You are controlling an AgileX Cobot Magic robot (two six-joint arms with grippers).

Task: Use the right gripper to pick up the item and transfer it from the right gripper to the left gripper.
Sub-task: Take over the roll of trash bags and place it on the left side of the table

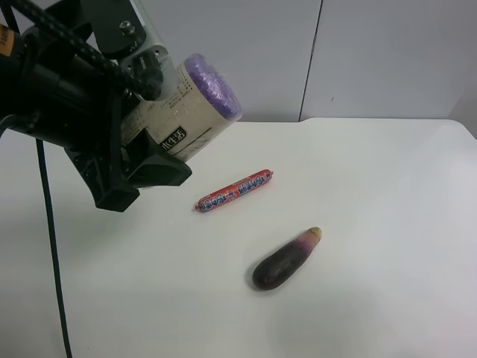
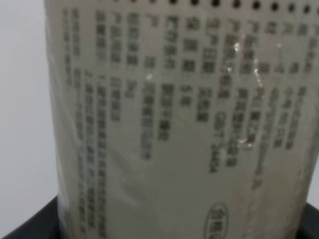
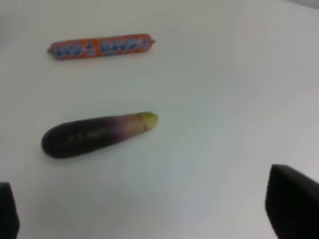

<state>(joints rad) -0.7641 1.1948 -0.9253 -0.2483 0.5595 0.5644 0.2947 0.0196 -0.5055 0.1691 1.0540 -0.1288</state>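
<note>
**A:** What sits closest to the high camera?

**B:** The left gripper (image 1: 158, 153), raised right up near the lens with its grey wrist box behind it. Its broad black fingers are pressed onto the item (image 1: 190, 112), the cream-wrapped roll. They grip the paper middle, so one purple end pokes out free.

**A:** You're sure that's the left one?

**B:** Its own wrist view is filled by the roll's printed wrap (image 2: 174, 124), with dark finger edges at the corners. So yes.

**A:** Why hold it up in the air like that?

**B:** My reading is that the handover is done. The roll is off the table and sits in the receiving claw, clear of everything below.

**A:** And the right gripper (image 3: 149, 206)?

**B:** Only its two dark fingertips show, in its own view. They are spread wide with nothing between them. It looks down at the table, with the aubergine (image 3: 97, 134) nearer to it and the red sausage stick (image 3: 99, 46) beyond. The high view doesn't show it at all.

**A:** Why are those two lying there?

**B:** They're probably distractors. They lie loose on the white table (image 1: 373, 186), apart from each other, and nothing touches them. Past the table's far edge there's only the pale wall (image 1: 373, 60).
</note>
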